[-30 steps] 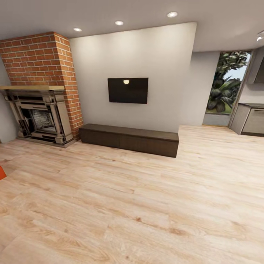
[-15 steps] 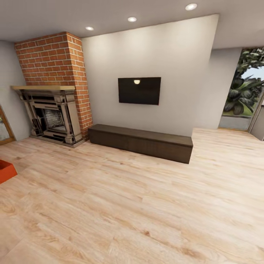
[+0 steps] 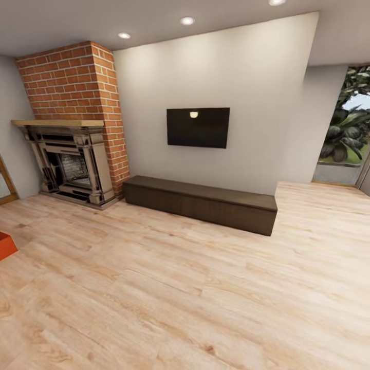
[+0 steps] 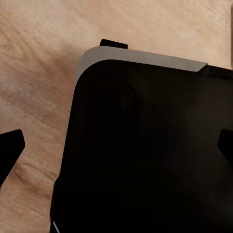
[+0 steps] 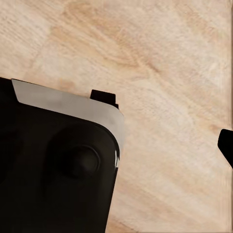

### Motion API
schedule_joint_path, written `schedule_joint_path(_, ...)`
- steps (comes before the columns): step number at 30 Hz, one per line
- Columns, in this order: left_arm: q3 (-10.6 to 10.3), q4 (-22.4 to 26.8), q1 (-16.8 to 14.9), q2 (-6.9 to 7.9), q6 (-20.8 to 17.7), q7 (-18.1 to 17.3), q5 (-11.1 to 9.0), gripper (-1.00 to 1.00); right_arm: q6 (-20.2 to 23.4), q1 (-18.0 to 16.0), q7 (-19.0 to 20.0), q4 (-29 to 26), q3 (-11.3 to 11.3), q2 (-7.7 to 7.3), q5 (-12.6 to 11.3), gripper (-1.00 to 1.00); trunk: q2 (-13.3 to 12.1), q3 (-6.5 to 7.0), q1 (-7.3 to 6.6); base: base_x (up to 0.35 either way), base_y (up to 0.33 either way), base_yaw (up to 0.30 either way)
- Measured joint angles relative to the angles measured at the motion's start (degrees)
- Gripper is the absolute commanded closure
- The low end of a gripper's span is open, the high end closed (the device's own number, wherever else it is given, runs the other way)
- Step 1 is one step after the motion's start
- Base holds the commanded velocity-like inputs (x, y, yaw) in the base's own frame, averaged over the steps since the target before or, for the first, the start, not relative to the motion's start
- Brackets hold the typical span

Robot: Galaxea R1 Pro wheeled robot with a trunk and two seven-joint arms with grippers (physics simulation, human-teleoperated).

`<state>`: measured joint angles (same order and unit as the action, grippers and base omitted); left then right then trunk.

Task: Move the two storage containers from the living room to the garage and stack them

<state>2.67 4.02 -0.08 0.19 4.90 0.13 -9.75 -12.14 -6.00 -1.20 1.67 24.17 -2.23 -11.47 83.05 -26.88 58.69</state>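
Red box [image 3: 5, 245] cut off at head view's left edge on the plank floor [image 3: 195, 298], wide bare floor running to the low cabinet [image 3: 200, 203] & fireplace [image 3: 67, 164] — both grippers' state can't tell, fingertips [image 4: 10, 148] barely show.

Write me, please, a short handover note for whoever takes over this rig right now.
Left pincer: open and empty, above the wood floor.
Right pincer: looks open and empty, judging by one fingertip at the frame edge.
Things: a corner of one orange storage container sits on the wood floor at the head view's left edge, nearer than the brick fireplace.
Done: nothing yet, since no container is in hand.
Left: turn left, fetch both containers, take them to the garage and stack one on the other.
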Motion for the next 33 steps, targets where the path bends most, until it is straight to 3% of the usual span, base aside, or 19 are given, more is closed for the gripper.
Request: schedule_joint_path(33,0.00,0.00,0.00,0.00,0.00,0.03,0.00,-1.00,-0.24,0.00,0.00,0.00,-0.06,-0.14,-0.09,-1.00,0.00,0.00,0.00,0.325,0.000,0.262)
